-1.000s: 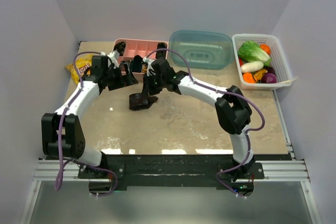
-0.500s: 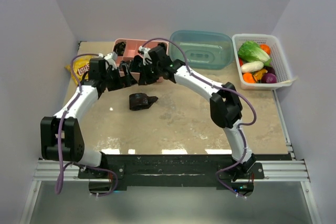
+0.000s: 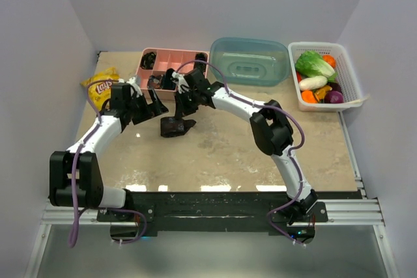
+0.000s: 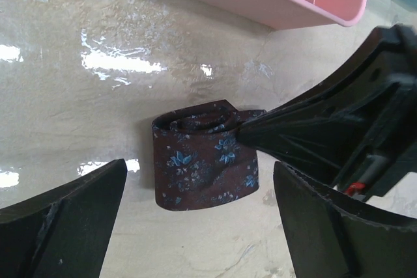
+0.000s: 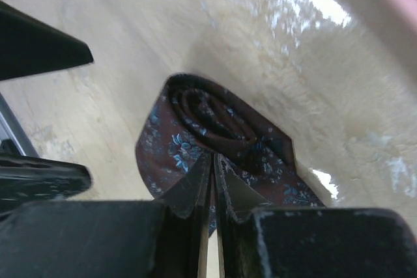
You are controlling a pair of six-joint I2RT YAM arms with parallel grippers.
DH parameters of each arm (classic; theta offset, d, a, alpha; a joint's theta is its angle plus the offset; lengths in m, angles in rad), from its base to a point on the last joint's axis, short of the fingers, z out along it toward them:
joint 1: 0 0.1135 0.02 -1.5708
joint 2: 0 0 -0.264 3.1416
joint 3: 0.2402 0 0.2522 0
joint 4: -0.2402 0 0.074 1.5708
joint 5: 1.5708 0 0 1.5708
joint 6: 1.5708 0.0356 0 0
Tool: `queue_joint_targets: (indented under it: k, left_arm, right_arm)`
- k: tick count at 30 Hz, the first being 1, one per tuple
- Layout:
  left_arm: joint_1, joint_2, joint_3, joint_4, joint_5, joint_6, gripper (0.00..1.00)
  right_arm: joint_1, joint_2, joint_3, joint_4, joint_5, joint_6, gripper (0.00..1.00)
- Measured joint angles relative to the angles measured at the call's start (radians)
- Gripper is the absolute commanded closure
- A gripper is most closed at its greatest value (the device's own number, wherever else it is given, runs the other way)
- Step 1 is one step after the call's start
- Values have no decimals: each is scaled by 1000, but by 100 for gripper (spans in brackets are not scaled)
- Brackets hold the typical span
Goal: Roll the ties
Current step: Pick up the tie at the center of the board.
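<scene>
**Inspector:** Where is the tie (image 4: 202, 164)?

**Onlooker:** It is on the table (image 3: 234, 154), just in front of the pink tray (image 3: 171, 62) but not touching it. It is rolled into a short, squat coil and lies on its side. The cloth is dark maroon with small blue flowers. The spiral of layers shows at one end in the right wrist view, and a short flap sticks out from the roll on the side toward the right arm.

**Inspector:** And the right gripper (image 5: 212, 159)?

**Onlooker:** It is down on the coil. Its two fingers are pressed almost together with only a hairline slit between them, and the tips rest against the cloth at the roll's edge. (I cannot tell whether a fold is caught in that slit.)

**Inspector:** What about the left gripper (image 3: 155, 101)?

**Onlooker:** Its fingers are spread wide and touch nothing. It sits beside the tie on the left, near the tray's front edge. Its own camera shows the roll framed between the two fingers, with the right gripper's tips coming in from the right.

**Inspector:** Is there anything else on the surface?

**Onlooker:** A yellow chip bag (image 3: 101, 83) lies at the far left. A clear blue tub (image 3: 251, 61) sits behind, beside the tray. A white basket (image 3: 355, 89) of vegetables stands in the far right corner. The tray's compartments hold a few dark items, too small to identify.
</scene>
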Motion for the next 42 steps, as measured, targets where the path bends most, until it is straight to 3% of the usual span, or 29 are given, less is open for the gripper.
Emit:
queue_joint_targets:
  k: [11,21,30,42]
  left_arm:
    - [0,89,-51,63,44,-25,0]
    - [2,90,-134,121,56,-43,1]
    - [71,90,-301,388,217,-128,4]
    - [72,155,-357,600,315,-163,11]
  right_arm:
    - [-1,-37,-154,103,-33,35,91]
    - [0,-88,-166,89,-6,34,90]
    - [6,-235,-252,125,-13,43,90]
    - [37,-165,-291,155,-35,55,91]
